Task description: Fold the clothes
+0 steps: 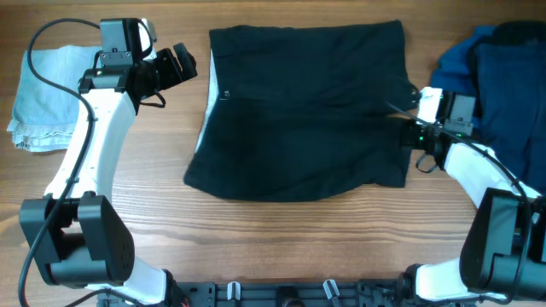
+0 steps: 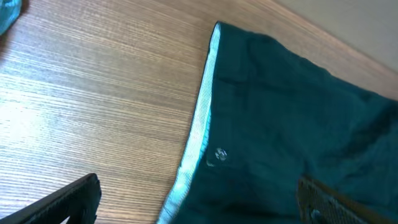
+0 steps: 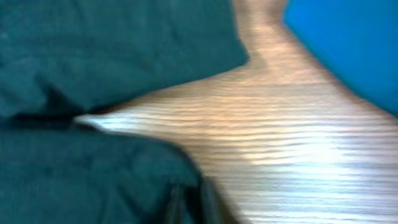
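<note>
- Right now the shorts [image 1: 299,111] lie spread flat in the middle of the bench [image 1: 281,247], with the waistband [image 2: 199,124] at the left and the legs [image 1: 388,68] at the right.
- Up at the far left corner of the waistband, the left gripper [image 1: 188,64] hovers with its jaws wide apart, holding nothing.
- At the right edge, the right gripper [image 1: 403,112] sits by the notch between the legs. Its jaws look close together, but the wrist view is blurred and I cannot tell whether cloth is pinched.
- Step in hand, as I judge it: taking hold of both ends for the first fold.
- The right pinch should take the hem through all its layers and not scrape the bench. It is worth confirming the hold before lifting.
- The left gripper should drop onto the waistband corner and catch outer cloth and lining together, so the layers do not slide.
- Both ends should lift low and evenly, with the cloth kept taut, so edge lands on edge without creases.
- The blue heap [image 1: 503,77] lies just beside the right arm and could be dragged. The pale cloth [image 1: 43,98] at the far left is well apart.
</note>
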